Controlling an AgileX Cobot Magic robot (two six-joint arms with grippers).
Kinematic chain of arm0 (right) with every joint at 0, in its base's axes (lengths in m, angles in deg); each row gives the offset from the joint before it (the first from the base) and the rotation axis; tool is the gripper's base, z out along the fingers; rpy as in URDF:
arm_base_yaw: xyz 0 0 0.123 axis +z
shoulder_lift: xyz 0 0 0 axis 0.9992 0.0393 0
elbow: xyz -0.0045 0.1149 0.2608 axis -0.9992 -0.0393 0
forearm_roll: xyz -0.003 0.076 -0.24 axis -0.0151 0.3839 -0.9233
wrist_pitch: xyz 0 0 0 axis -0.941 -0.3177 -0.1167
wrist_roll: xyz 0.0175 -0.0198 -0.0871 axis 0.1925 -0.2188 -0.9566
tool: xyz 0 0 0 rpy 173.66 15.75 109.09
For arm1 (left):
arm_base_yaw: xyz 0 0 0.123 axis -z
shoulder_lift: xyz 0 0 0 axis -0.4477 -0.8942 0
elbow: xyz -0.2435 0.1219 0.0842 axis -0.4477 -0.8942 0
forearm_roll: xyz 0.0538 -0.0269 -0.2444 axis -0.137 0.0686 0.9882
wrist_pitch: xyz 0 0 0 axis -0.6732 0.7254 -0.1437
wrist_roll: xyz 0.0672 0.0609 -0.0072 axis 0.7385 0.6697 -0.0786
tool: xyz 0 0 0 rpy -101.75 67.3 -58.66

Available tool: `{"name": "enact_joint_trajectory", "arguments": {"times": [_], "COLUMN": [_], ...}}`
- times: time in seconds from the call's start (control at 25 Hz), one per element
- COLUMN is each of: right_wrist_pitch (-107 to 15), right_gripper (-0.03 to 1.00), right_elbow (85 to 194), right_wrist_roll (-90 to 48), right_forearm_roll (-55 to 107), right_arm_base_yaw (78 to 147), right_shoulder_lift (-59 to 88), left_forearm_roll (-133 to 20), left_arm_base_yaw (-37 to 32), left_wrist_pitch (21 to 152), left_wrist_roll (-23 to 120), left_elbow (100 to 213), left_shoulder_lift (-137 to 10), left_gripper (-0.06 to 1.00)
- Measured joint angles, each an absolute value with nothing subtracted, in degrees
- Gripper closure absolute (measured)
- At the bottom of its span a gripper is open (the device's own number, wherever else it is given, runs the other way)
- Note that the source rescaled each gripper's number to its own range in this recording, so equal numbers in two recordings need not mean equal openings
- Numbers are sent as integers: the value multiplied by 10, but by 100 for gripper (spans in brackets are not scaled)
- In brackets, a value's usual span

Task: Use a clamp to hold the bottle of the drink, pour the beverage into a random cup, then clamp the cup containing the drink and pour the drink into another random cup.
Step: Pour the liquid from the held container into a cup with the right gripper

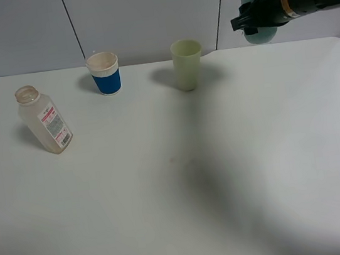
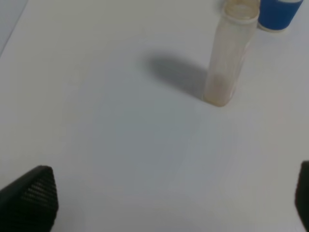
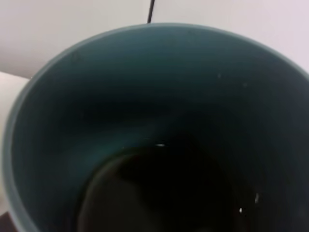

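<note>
Teal cup [image 1: 261, 33], dark drink inside, was pinched in the right hand [image 1: 251, 18], raised at the far right. A clean pour would probably mean carrying it level to the pale green cup [image 1: 187, 64] (the nearest) and tipping slowly. The left hand [image 2: 166, 198] hung spread near the uncapped bottle [image 1: 44, 120]. White tabletop [image 1: 184, 182]; pale panelled wall [image 1: 141, 11].

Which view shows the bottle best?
Exterior high: the bottle stands whole, uncapped and fairly sharp. Left wrist shows it blurred, its top at the frame edge. Right wrist shows only the teal cup's inside.
</note>
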State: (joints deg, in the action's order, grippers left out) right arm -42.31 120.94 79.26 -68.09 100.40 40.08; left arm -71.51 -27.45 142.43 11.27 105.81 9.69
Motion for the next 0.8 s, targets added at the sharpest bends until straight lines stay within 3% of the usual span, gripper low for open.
{"name": "enact_joint_trajectory", "arguments": {"times": [0.44, 0.8], "right_wrist_pitch": [-492, -517], "right_gripper": [96, 96], "right_elbow": [1299, 1328], "right_wrist_roll": [794, 794], "right_forearm_roll": [-770, -792], "right_arm_base_yaw": [1087, 1102], "right_shoulder_lift": [501, 518], "left_forearm_roll": [-715, -715], "left_arm_base_yaw": [-274, -274], "left_wrist_pitch": [1424, 1424], "left_wrist_roll": [113, 113], "left_elbow": [1058, 1058], "left_shoulder_lift": [97, 97], "left_gripper": [-6, -6]}}
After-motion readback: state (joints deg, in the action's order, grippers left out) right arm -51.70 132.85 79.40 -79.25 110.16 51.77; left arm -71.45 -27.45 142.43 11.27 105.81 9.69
